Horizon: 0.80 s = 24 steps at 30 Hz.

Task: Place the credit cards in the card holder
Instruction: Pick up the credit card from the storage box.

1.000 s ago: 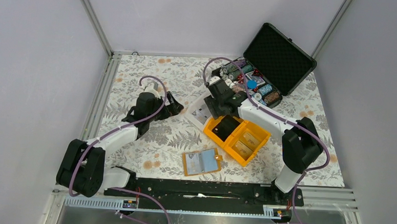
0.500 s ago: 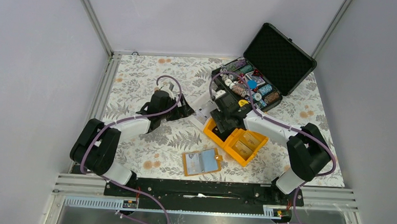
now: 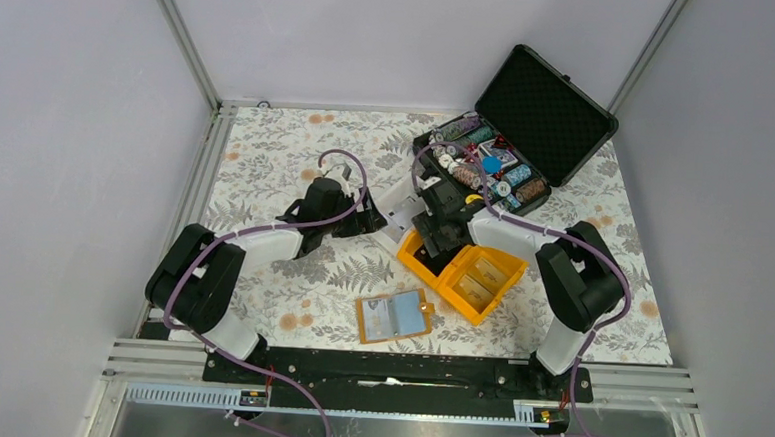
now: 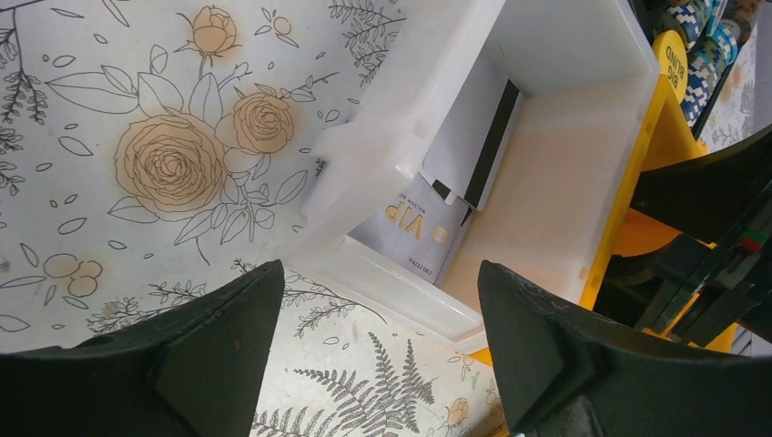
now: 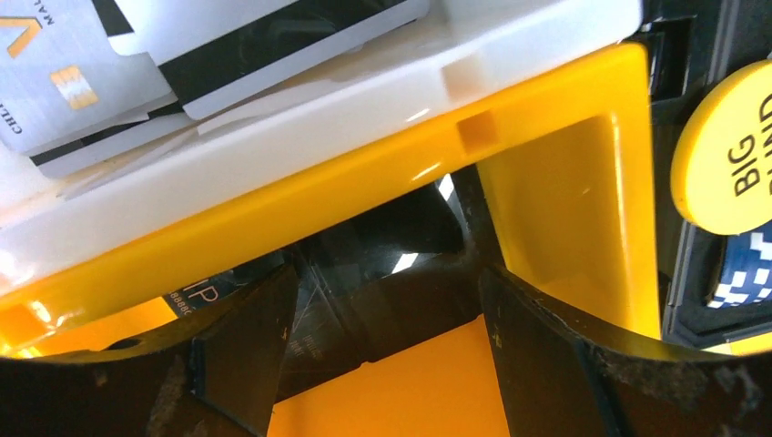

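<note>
The card holder (image 3: 393, 317) lies open on the mat near the front, orange with pale inner pockets. Pale credit cards (image 4: 414, 223) lie in a white bin (image 4: 401, 137): one marked VIP, and a white one with a black stripe (image 4: 469, 137). My left gripper (image 4: 378, 364) is open and empty, low over the mat just before the white bin's near rim; in the top view it (image 3: 371, 221) sits left of the bin. My right gripper (image 5: 387, 364) is open inside a compartment of the orange bin (image 5: 564, 182), straddling dark glossy cards (image 5: 364, 291) without holding them.
The orange compartment bin (image 3: 490, 284) sits right of the white bin (image 3: 384, 203), touching it. An open black case (image 3: 544, 112) with poker chips (image 3: 477, 158) stands at the back right. A yellow "BIG BLIND" chip (image 5: 737, 155) lies beside the orange bin. Cage walls surround the mat.
My left gripper has moved right, up to the white bin. My right gripper has moved from the case side down into the orange bin's left compartment.
</note>
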Tool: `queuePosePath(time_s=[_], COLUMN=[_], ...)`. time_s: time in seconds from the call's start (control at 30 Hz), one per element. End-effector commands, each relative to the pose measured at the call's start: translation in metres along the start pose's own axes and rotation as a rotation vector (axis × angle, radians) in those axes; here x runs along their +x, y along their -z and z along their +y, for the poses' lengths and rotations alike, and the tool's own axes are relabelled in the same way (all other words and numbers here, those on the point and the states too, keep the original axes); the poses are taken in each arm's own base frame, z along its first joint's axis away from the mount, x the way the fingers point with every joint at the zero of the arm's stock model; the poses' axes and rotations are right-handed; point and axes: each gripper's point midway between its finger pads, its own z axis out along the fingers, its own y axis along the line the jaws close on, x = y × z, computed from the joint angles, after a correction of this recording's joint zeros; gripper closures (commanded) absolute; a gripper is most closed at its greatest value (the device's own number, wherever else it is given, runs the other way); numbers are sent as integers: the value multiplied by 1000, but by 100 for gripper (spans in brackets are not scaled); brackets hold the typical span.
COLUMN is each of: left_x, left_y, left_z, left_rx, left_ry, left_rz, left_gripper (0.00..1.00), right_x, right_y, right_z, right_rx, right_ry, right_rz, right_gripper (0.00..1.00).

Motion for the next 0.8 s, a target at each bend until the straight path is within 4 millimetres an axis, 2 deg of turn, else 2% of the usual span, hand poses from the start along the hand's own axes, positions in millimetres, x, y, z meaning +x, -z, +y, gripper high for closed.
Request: queuePosePath(time_s=[0.0, 0.2, 0.4, 0.57, 0.77], left_x=[-21, -20, -19, -19, -19], left_y=[-2, -2, -1, 0, 1], left_z=[-10, -10, -11, -11, -12], left_rx=[17, 19, 25, 26, 30], left_ry=[-43, -45, -47, -49, -52], left_rz=[-63, -59, -56, -57, -56], left_gripper=[19, 23, 26, 28, 31], right_x=[-12, -4, 6, 14, 17], right_y=[-6, -13, -21, -21, -19], right_z=[-2, -6, 2, 8, 21], right_rx=[-23, -25, -109, -192, -265], right_ry=[18, 53, 51, 38, 23], right_rz=[-15, 13, 55, 81, 102], right_gripper=[20, 21, 22, 27, 41])
